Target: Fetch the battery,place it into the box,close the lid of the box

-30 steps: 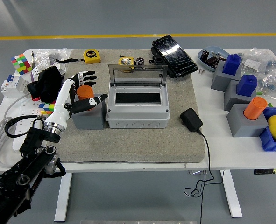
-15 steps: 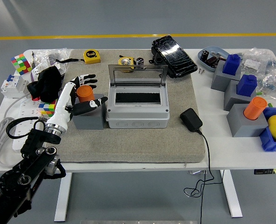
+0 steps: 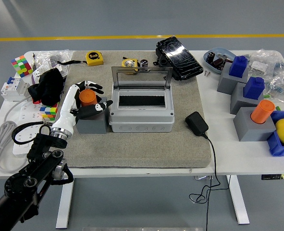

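The left hand [image 3: 86,98] has closed in, fingers cupping the orange battery [image 3: 87,97] beside the open-lidded box [image 3: 141,113].

Left hand [image 3: 86,98] slides right, closing around the orange battery [image 3: 87,97]; fingers now wrap it on its grey stand [image 3: 91,124].

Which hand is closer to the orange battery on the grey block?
Left. The left hand is right at the orange battery, fingers around it but not clearly closed. The right hand is out of view.
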Robot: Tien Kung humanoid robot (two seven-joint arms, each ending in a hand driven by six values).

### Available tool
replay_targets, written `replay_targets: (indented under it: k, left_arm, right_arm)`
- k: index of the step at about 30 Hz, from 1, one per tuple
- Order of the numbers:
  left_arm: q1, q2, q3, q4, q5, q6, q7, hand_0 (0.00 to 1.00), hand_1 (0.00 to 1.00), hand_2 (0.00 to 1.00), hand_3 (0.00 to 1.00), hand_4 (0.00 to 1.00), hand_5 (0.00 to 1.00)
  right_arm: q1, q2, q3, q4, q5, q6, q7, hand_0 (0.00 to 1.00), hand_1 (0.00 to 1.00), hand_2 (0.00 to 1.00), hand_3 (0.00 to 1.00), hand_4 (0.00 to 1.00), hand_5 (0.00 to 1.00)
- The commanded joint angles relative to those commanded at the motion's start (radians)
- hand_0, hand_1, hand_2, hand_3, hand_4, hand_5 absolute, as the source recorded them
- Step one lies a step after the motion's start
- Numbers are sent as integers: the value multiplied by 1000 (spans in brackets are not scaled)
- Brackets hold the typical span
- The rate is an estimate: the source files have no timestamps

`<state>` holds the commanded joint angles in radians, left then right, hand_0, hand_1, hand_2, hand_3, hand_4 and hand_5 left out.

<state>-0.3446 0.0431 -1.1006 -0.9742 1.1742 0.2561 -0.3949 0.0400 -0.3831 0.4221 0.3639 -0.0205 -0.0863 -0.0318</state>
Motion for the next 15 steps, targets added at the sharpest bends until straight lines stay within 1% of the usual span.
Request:
replay_targets:
  k: [5, 6, 11, 12, 15]
  left_arm:
    - [-16, -14, 6, 35, -41, 13, -35, 210, 190, 222, 257, 648, 2]
    - [-20, -16, 8, 40, -47, 14, -40, 172, 134, 171, 208, 534, 2]
    - [-31, -26, 18, 47, -61, 15, -56, 172, 134, 171, 208, 534, 2]
    - [-32, -27, 19, 47, -63, 15, -58, 158, 117, 156, 202, 533, 2]
    - [-35, -29, 21, 39, -63, 14, -60, 158, 117, 156, 202, 533, 2]
  right_arm:
    - [0, -1, -5, 0, 1, -3, 2, 564, 605, 597, 551, 933, 485]
    - [0, -1, -6, 0, 1, -3, 3, 564, 605, 597, 551, 934, 485]
    - [-1, -1, -4, 0, 1, -6, 7, 564, 605, 597, 551, 934, 485]
    - [-1, 0, -3, 0, 1, -6, 8, 565, 606, 597, 550, 934, 485]
    - [-1, 0, -2, 1, 1, -7, 12, 565, 606, 597, 550, 934, 485]
